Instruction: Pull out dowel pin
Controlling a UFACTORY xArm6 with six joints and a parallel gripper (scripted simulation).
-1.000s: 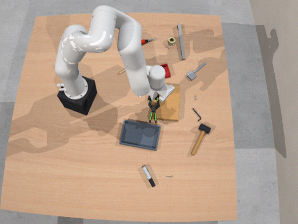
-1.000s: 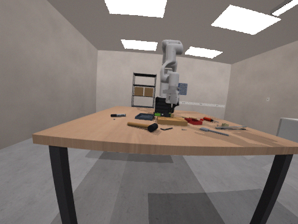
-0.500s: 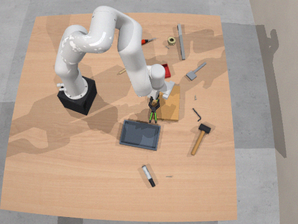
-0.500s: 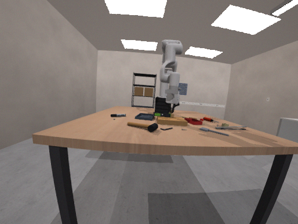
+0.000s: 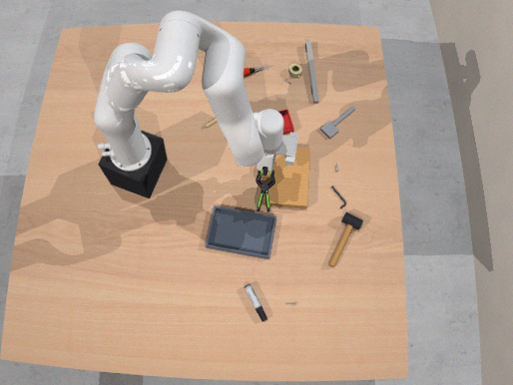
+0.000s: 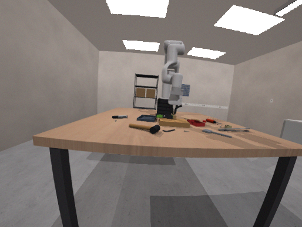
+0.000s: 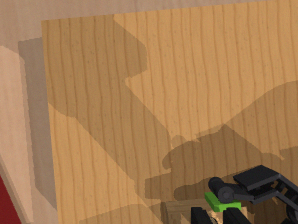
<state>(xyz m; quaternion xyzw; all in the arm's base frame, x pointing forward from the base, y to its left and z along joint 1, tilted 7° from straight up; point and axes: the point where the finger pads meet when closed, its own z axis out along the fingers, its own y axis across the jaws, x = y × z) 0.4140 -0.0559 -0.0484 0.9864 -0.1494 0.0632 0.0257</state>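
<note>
The bench board lies in the middle of the table and fills the wrist view. A spring clamp with green handles and black jaws sits at the board's left edge; it also shows in the wrist view. The small wooden block peeks in at the bottom of the wrist view, beside the clamp's jaws. My gripper points straight down over the block and is shut on the dowel pin; the fingers and pin are mostly hidden. The pale grey piece over the board's far edge is part of my gripper's hand.
A grey tray stands just in front of the clamp. A red tray is behind the board. A hammer, a hex key, a scraper, a metal bar and a marker lie around.
</note>
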